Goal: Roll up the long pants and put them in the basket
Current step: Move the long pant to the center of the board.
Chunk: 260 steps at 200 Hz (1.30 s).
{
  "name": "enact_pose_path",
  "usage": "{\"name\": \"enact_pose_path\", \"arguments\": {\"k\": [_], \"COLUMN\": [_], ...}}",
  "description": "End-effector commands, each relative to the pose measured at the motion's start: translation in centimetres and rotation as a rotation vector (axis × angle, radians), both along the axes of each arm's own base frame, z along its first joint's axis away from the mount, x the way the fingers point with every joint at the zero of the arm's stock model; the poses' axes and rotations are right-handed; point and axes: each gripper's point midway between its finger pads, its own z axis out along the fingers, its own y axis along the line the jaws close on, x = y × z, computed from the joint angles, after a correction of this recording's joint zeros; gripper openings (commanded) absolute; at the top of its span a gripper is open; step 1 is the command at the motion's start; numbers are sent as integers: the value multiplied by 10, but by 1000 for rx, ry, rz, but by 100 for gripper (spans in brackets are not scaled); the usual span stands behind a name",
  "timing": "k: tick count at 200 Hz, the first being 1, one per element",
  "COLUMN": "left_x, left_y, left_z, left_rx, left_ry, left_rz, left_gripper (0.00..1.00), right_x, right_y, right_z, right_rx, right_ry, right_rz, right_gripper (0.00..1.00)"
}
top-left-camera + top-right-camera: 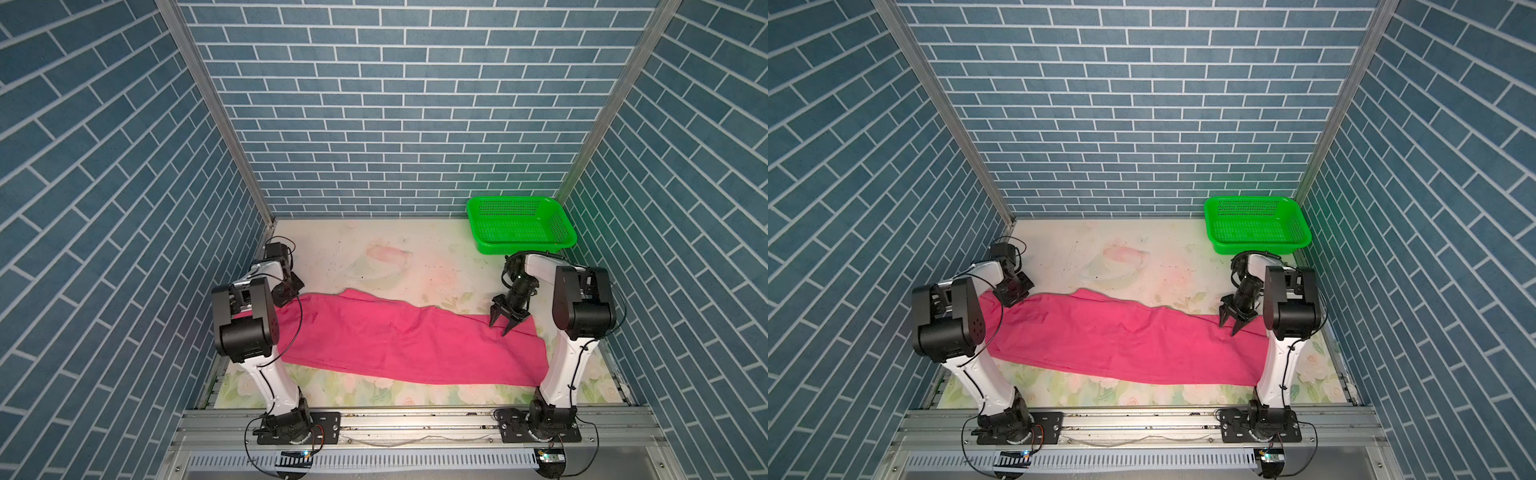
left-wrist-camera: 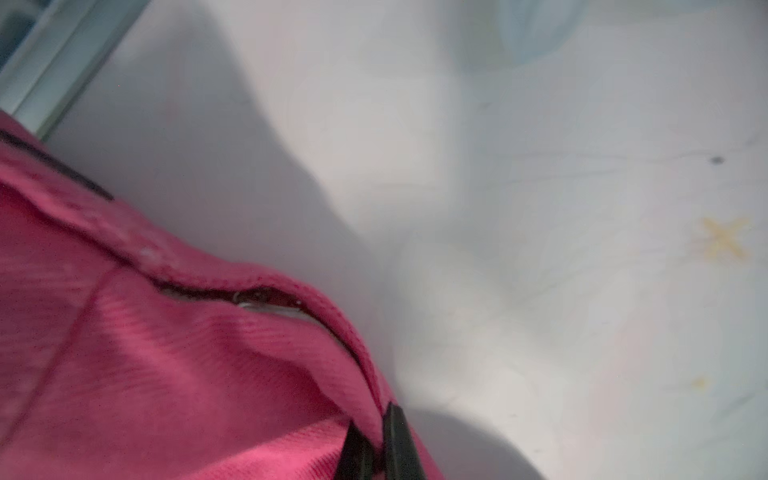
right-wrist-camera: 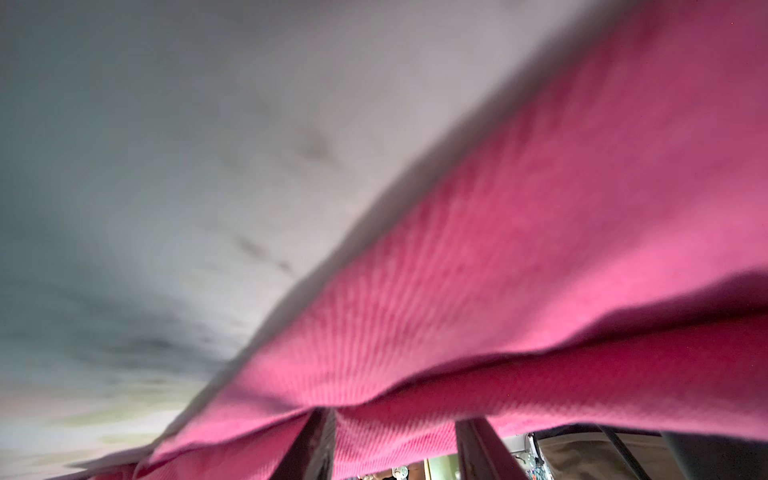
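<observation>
The long pants (image 1: 395, 336) lie flat at full length across the table (image 1: 374, 245), from nine o'clock to three o'clock. No turn is rolled yet, so I'd say nearly everything remains. The left gripper (image 1: 287, 296) is pinched tight on their nine o'clock corner. The right gripper (image 1: 506, 325), half spread, straddles the three o'clock edge without clamping.

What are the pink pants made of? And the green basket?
The pants look like soft matte cloth: fine ribs show up close, and they wrinkle. The basket looks like glossy hard plastic, with a grid of holes.
</observation>
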Motion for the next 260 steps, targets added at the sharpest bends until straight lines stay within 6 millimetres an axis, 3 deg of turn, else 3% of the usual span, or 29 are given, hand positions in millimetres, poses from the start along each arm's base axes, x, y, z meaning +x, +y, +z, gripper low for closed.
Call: {"name": "enact_pose_path", "arguments": {"k": [1, 43, 71, 98, 103, 119, 178, 214, 239, 251, 260], "left_x": [20, 62, 76, 86, 87, 91, 119, 151, 161, 162, 161], "left_y": [-30, -19, -9, -14, -16, -20, -31, -38, -37, -40, -45], "left_z": [-28, -10, -4, -3, -3, -3, 11, 38, 49, 57, 67], "left_rx": [-123, -90, -93, -133, -143, -172, -252, -311, -313, -330, -348], "left_ry": [5, -44, -66, -99, -106, -130, -259, -399, -415, -427, -442], "left_rz": [-23, -23, -1, 8, 10, 13, 7, -3, -11, -18, -33], "left_gripper": [0, 0, 0, 0, 0, 0, 0, 0, 1, 5, 16], "right_x": [44, 66, 81, 100, 100, 113, 160, 200, 210, 213, 215], "right_y": [-22, -48, -79, -106, -109, -121, -130, -130, -130, -124, -117], "right_z": [-30, -22, -17, -10, -18, -20, -24, -2, 9, 15, 23], "right_rx": [-100, -143, -180, -203, -201, -221, -218, -183, -165, -126, -95], "right_ry": [-138, -182, -209, -246, -225, -244, -334, -468, -484, -510, -541], "right_rz": [9, -33, -63, -77, -79, -79, -70, -55, -42, -45, -45], "right_gripper": [47, 47, 47, 47, 47, 47, 47, 47, 47, 49, 51]}}
